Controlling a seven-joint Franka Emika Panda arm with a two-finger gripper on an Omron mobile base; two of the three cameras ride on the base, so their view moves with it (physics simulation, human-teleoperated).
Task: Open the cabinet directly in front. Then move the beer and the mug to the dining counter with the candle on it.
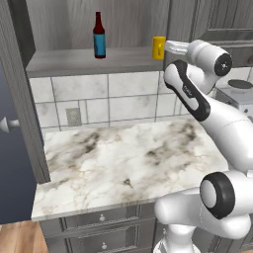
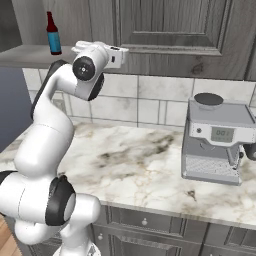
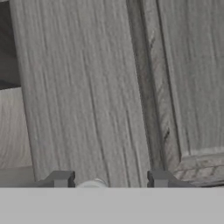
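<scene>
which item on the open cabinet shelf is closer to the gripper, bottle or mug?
The yellow mug. It sits at the shelf's right end, right beside the hand in the left base view. The beer stands apart, further left on the shelf.

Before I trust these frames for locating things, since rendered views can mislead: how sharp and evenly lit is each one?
Left base view: even light, crisp dark brown-red glass bottle with a blue label, bright yellow mug partly behind the arm. Right base view: equally clear, soft shadow under the silver espresso machine. Hand view: close, blurry wood grain of the dark grey cabinet door; no glare.
</scene>
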